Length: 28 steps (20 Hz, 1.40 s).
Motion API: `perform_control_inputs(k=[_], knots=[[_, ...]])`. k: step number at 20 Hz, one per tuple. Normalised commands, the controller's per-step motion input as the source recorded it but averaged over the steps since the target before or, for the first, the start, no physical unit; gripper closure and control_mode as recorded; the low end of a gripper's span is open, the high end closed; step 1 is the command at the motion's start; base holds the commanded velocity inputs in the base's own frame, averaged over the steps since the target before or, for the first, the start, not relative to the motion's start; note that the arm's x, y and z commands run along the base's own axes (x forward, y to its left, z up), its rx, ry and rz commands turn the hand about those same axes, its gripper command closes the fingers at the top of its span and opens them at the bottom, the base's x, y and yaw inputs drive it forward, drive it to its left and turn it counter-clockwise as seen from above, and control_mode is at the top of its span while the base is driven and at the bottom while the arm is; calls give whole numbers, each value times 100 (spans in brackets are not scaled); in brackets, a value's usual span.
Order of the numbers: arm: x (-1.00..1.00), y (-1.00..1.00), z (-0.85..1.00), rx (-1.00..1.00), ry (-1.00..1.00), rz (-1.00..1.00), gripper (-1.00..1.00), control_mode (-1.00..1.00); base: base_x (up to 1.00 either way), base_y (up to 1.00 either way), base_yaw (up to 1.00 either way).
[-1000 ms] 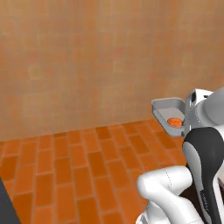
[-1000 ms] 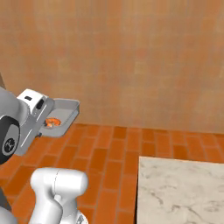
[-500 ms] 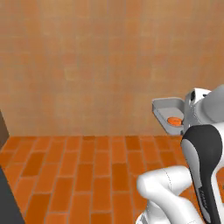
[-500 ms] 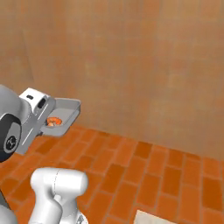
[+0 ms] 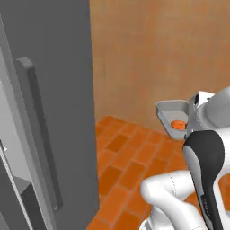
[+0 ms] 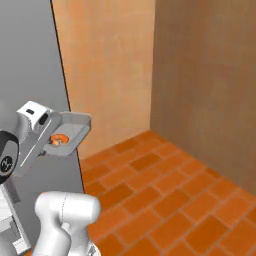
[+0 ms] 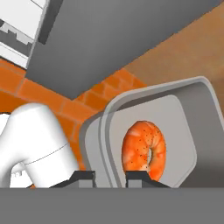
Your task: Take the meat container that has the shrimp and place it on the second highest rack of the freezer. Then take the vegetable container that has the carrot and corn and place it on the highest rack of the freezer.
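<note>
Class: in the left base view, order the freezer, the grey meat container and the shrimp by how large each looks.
1. freezer, largest, though farthest from the camera.
2. meat container.
3. shrimp, smallest, lying inside the container.

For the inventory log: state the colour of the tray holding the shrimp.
Grey tray, orange shrimp inside; clearest in the hand view.

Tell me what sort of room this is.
Probably a kitchen, in a rendered scene: a tall grey freezer with a long bar handle, an orange brick-pattern tiled floor, and a curled orange shrimp in a grey tray between the fingers.
</note>
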Motion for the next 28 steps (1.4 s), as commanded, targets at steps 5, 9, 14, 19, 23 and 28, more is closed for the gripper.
perform_control_inputs(k=[5, 9, 14, 19, 23, 28], knots=[[0, 0, 0, 0, 0, 0, 100, 100, -3, 0, 100], [0, 0, 0, 0, 0, 0, 100, 100, 3, -36, 82], [0, 0, 0, 0, 0, 0, 100, 100, 13, -58, 71], [0, 0, 0, 0, 0, 0, 100, 100, 17, -20, 67], [0, 0, 0, 0, 0, 0, 100, 100, 0, 4, 63], [0, 0, 0, 0, 0, 0, 100, 100, 7, 25, 40]])
